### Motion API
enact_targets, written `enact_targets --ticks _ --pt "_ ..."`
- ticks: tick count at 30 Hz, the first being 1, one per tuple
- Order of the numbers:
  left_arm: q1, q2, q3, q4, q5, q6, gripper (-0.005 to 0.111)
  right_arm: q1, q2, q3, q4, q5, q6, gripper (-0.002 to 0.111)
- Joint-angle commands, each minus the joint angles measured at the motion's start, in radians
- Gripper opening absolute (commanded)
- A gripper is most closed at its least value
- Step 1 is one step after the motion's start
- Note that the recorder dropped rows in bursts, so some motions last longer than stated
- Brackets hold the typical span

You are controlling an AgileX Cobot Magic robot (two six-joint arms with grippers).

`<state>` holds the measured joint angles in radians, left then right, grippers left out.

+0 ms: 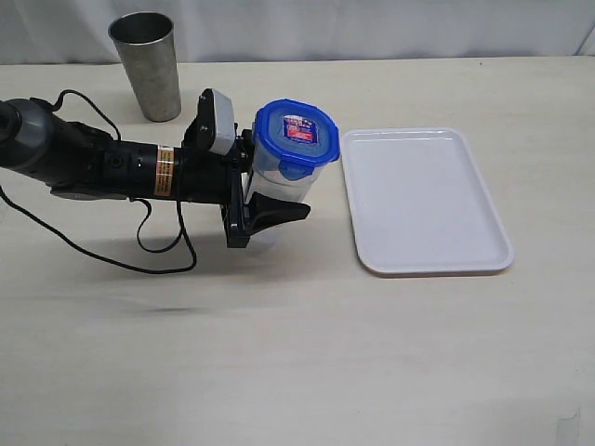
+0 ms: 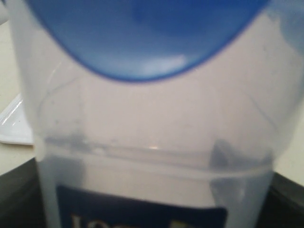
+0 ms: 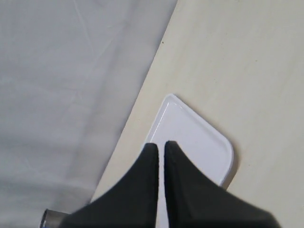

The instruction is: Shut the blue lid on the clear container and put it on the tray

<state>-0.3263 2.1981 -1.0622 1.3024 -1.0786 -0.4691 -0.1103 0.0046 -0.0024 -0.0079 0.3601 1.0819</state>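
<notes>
The clear container is just left of the tray, with the blue lid sitting on its mouth, sticker face up. My left gripper reaches in from the left and is open around the container's body; one black finger shows in front of it. In the left wrist view the container fills the frame, with the lid at its far end and dark fingers at the sides. My right gripper is shut on nothing and is outside the exterior view.
A grey metal cup stands at the back left, behind the left arm. Black cables loop on the table under that arm. A grey cloth wall runs along the table's far edge.
</notes>
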Motion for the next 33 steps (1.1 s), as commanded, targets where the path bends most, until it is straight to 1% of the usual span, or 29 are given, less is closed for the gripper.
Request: enact_targets --ticks 1,5,7,14,18,20,29,33 --pt "0.001 -0.003 0.002 -0.029 -0.031 -0.002 0.000 -0.006 -0.005 0.002 -0.007 0.004 -0.280 0.004" --pt "0.001 -0.003 0.002 -0.029 -0.031 -0.002 0.000 -0.006 -0.005 0.002 -0.007 0.004 -0.635 0.004" --pt "0.001 -0.003 0.002 -0.029 -0.031 -0.002 0.000 -0.006 -0.005 0.002 -0.005 0.004 -0.730 0.004" --pt "0.001 -0.003 0.002 -0.031 -0.031 -0.002 0.000 -0.006 -0.005 0.002 -0.005 0.004 -0.771 0.004" --pt "0.001 -0.003 0.002 -0.031 -0.031 -0.002 0.000 -0.006 -0.005 0.002 0.001 -0.003 -0.997 0.004" --pt "0.001 -0.003 0.002 -0.031 -0.031 -0.002 0.000 -0.006 -0.005 0.002 0.001 -0.013 -1.058 0.004" --pt "0.001 -0.003 0.002 -0.031 -0.031 -0.002 0.000 -0.006 -0.005 0.002 0.001 -0.014 -1.076 0.004" --pt "0.001 -0.003 0.002 -0.031 -0.031 -0.002 0.000 -0.006 -0.005 0.002 0.001 -0.014 -1.133 0.004"
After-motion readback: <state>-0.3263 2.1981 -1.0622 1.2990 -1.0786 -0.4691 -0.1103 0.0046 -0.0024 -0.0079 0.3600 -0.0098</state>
